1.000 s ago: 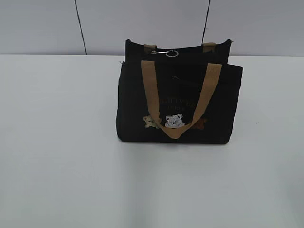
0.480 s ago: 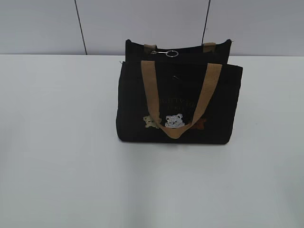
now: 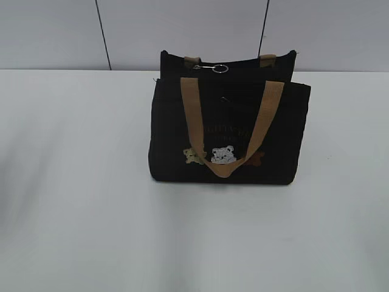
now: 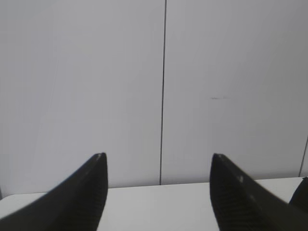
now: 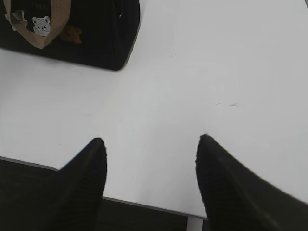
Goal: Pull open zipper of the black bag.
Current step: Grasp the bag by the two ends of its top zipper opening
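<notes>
The black bag stands upright at the middle of the white table, tan handles draped over its front above small bear patches. Its zipper runs along the top edge, with a silver ring pull lying there. No arm shows in the exterior view. My left gripper is open, facing the wall over the table's far edge, nothing between its fingers. My right gripper is open above the table's near edge; the black bag's lower corner lies far ahead at upper left.
A grey panelled wall with dark seams rises behind the white table. The table's front edge shows under the right gripper, with dark space below it.
</notes>
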Motion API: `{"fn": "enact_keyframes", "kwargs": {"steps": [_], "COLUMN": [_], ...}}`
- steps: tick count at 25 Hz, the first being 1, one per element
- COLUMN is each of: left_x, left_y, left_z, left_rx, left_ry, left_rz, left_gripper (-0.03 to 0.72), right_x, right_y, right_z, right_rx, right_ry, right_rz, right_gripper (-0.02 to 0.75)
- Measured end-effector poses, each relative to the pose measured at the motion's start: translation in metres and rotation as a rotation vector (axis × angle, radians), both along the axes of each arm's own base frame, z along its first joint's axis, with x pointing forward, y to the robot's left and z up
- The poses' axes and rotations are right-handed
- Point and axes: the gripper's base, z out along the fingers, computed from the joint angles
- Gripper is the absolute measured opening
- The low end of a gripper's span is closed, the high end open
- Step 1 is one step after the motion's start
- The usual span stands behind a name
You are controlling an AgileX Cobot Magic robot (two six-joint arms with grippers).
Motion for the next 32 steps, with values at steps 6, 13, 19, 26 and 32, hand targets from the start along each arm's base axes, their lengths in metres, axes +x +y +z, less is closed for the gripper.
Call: {"fn": "enact_keyframes", "kwargs": {"steps": [6, 13, 19, 26, 32], "left_x": [0.051, 0.123, 0.198, 0.257, 0.271], "left_y": [-0.032, -0.048, -0.05, -0.085, -0.116], "left_z": [-0.05, -0.089, -0.106, -0.13, -0.135], "left_rx": [0.011, 0.085, 0.254, 0.267, 0.246], "left_ry": [0.012, 0.204, 0.212, 0.192, 0.175], "left_rz": [-0.214, -0.704, -0.936, -1.141, -1.236], "left_gripper": [0.499, 0.499, 0.499, 0.499, 0.499], "right_x": [0.0, 0.0, 0.0, 0.0, 0.0], "right_y": [0.0, 0.0, 0.0, 0.0, 0.0], "right_z": [0.0, 0.0, 0.0, 0.0, 0.0], "right_rx": [0.0, 0.0, 0.0, 0.0, 0.0], "right_ry": [0.0, 0.0, 0.0, 0.0, 0.0], "right_rz": [0.0, 0.0, 0.0, 0.0, 0.0], "right_gripper": [0.45, 0.45, 0.45, 0.45, 0.45]}}
